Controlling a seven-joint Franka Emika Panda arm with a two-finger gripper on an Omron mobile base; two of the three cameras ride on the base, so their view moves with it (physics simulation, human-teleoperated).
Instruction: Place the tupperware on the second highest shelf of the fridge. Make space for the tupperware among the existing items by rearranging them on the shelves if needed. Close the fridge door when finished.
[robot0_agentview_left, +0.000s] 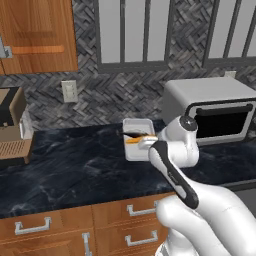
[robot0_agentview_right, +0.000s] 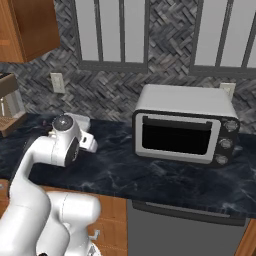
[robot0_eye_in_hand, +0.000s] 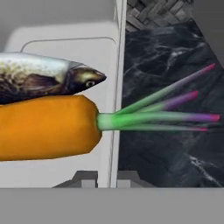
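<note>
The hand (robot0_eye_in_hand: 103, 183) is gripping the rim of the white tupperware (robot0_agentview_left: 137, 137), fingers nearly closed, holding 1 carrot (robot0_eye_in_hand: 43, 127) and 1 fish (robot0_eye_in_hand: 43, 78), over the dark counter (robot0_agentview_left: 70, 165); next, carrying it toward the fridge seems due

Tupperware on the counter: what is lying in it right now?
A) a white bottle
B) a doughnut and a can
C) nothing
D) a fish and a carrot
D: the hand view looks into the white tupperware at a dark fish lying against an orange carrot whose green stalks stick out over the rim.
</note>
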